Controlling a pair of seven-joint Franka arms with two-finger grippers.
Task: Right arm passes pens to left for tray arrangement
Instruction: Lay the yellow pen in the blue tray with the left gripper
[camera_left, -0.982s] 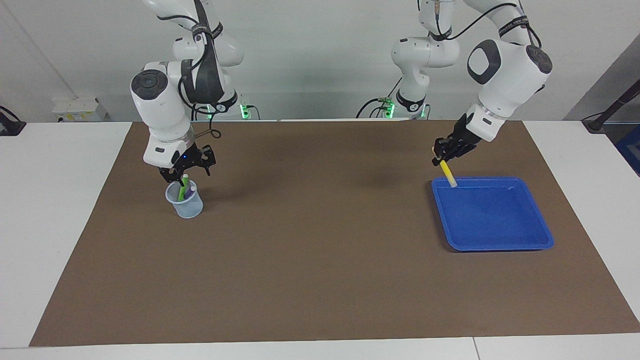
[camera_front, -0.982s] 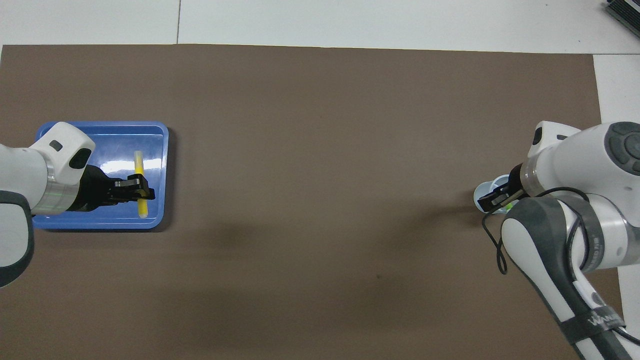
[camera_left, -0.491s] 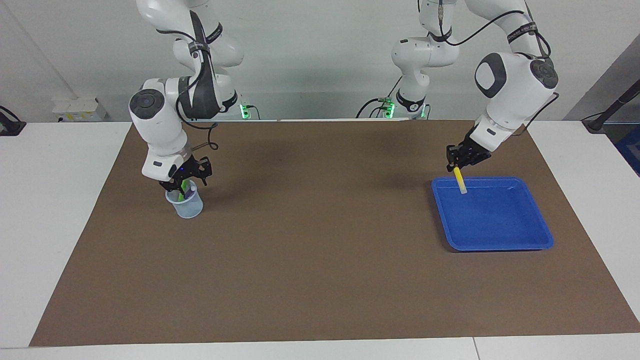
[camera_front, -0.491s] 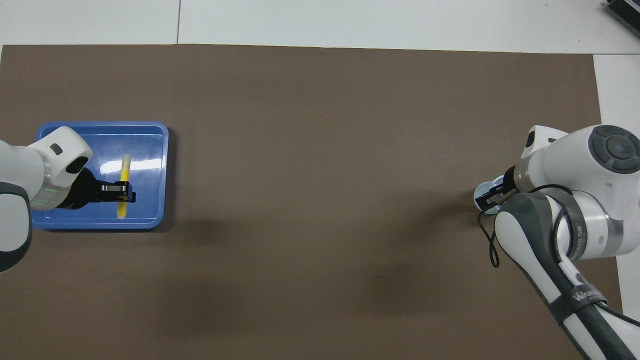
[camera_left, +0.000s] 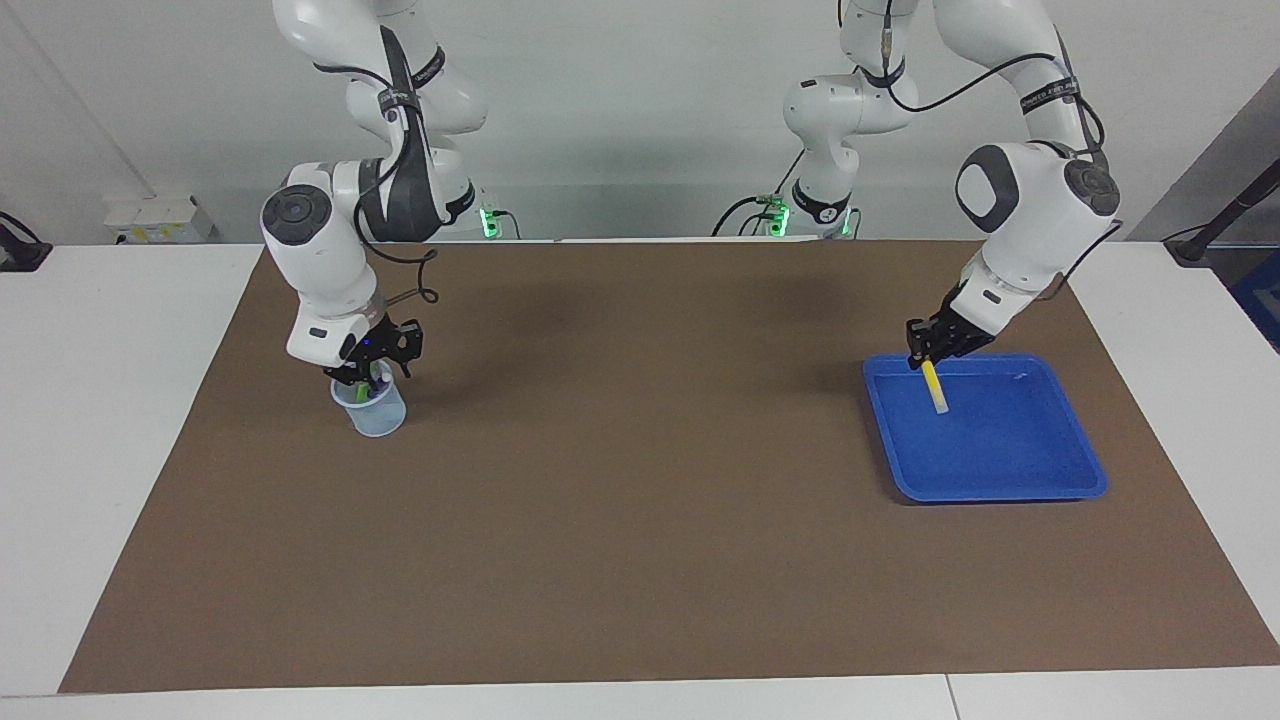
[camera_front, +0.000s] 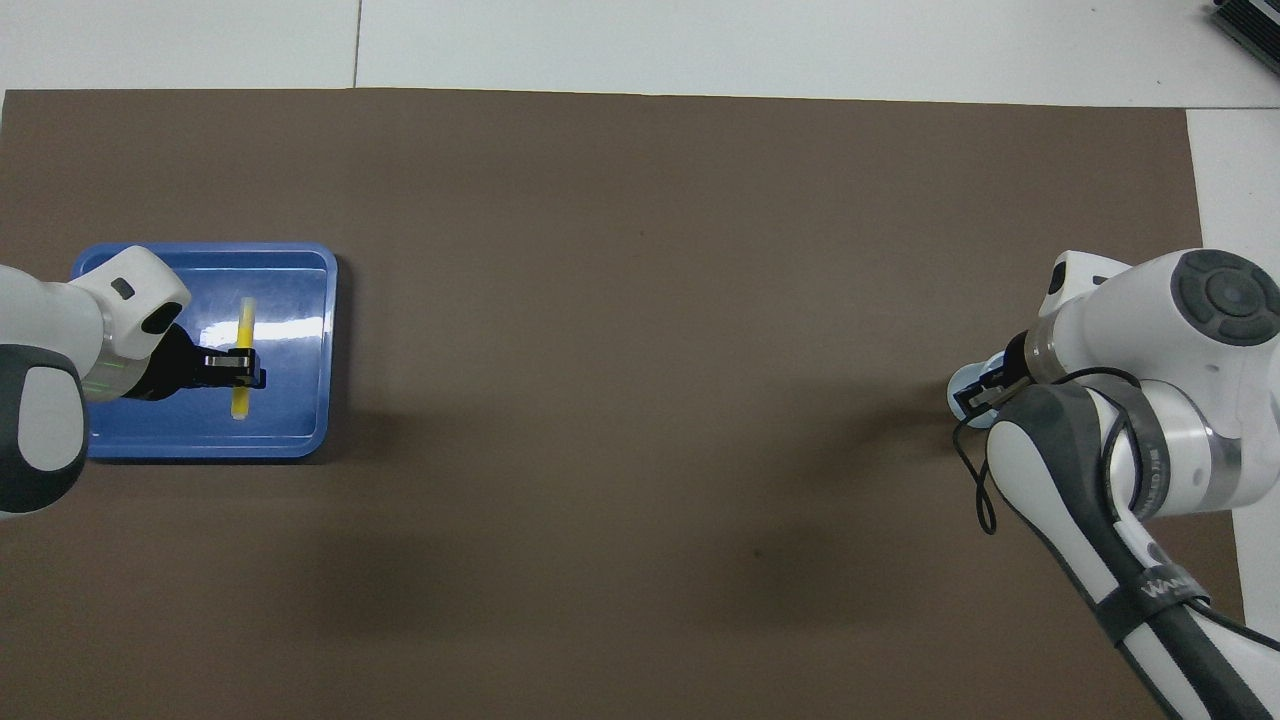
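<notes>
A: Cup first: small pale blue plastic cup (camera_left: 369, 408) at the right arm's end of the brown mat (camera_left: 640, 470). You've got the right arm's black two-finger gripper (camera_left: 372, 368) down at its rim, blue wrist light on.

B: Clenched on anything?

A: Can't tell, the fingers are lost in the cup mouth. Slim green marker pen (camera_left: 362, 391) and slim purple marker pen (camera_left: 377, 381) stand inside, only partly visible. From overhead the gripper (camera_front: 978, 396) covers most of the cup (camera_front: 962, 382).

B: Middle of the mat?

A: Bare brown surface. Moving on.

B: Left arm's end?

A: Shallow bright blue plastic tray (camera_left: 1000, 488), roughly square with a raised rim, flat on the mat. Your left arm's black gripper (camera_left: 926, 358) is over the tray, grasping the slim yellow marker pen (camera_left: 935, 385) near its middle.

B: Pen orientation?

A: Roughly level, whitish cap pointing toward the facing camera. The cap is clear of the tray floor. Overhead shows the left gripper (camera_front: 240, 366) across the pen (camera_front: 243, 352), inside the tray (camera_front: 300, 440).
</notes>
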